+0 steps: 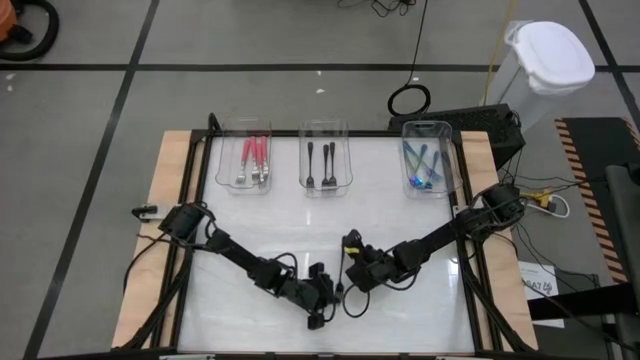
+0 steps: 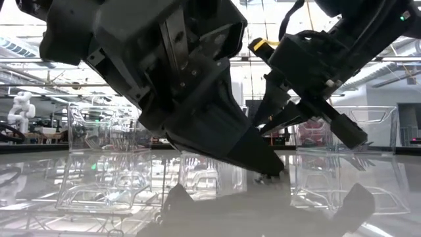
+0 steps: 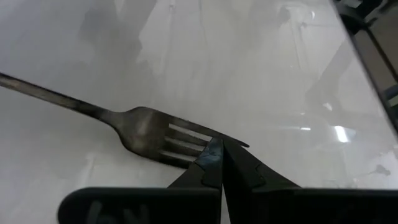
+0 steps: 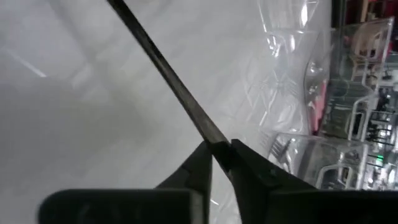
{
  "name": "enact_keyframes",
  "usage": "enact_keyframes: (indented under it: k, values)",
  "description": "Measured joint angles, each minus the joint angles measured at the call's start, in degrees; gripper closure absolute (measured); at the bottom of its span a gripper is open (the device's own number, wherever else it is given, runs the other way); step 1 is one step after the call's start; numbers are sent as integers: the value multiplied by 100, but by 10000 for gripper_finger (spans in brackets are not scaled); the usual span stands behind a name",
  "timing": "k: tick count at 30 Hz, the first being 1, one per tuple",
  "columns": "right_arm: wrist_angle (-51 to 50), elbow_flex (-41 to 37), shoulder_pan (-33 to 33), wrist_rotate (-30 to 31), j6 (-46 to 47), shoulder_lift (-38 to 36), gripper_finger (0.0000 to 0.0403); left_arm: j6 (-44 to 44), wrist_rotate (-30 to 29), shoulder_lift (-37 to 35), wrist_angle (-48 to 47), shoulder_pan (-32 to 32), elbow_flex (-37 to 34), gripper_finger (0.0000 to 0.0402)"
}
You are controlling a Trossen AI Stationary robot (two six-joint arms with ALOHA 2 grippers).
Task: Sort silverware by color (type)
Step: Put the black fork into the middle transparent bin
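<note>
Right gripper [image 4: 221, 163] pinched the black fork's [image 4: 168, 78] handle, fork reaching ahead of its fingertips over the table [image 1: 400, 215]. Left gripper [image 3: 222, 163] was closed, tips touching the fork's tines [image 3: 171, 138].

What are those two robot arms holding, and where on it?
One fork between them: the left end effector is shut on the tine tips, the right end effector on the handle.

Seen from directly overhead, the desk [image 1: 400, 215]; a second camera looks level across it, while both wrist cameras sit close above the same fork [image 3: 146, 129].
</note>
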Motion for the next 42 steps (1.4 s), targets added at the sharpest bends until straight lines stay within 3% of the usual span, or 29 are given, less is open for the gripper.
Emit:
enact_keyframes:
  k: [3,13,17,26,33,37,42]
  values:
    - [-57,-3,1,-65,7,2,387,2,1,-1,128,-6,-7,400]
    - [-136,-7,-24,-199,253,4,388,0,-104,-337,74,-47,-14,379]
    - [-100,-7,-30,-195,308,4,394,26,-762,-758,-235,-211,-36,331]
    - [-83,16,-35,-182,395,-156,401,122,-2866,-1613,-1283,-852,-22,222]
    - [-469,418,-122,-9,196,-607,401,918,-3951,-2507,-1801,-1037,-3,207]
    - [-347,483,-302,575,-632,-961,401,961,-4706,-3028,-2117,-1112,-3,207]
    - [-53,483,-815,620,-1575,-1377,401,1070,-5310,-3529,-2448,-1219,-3,207]
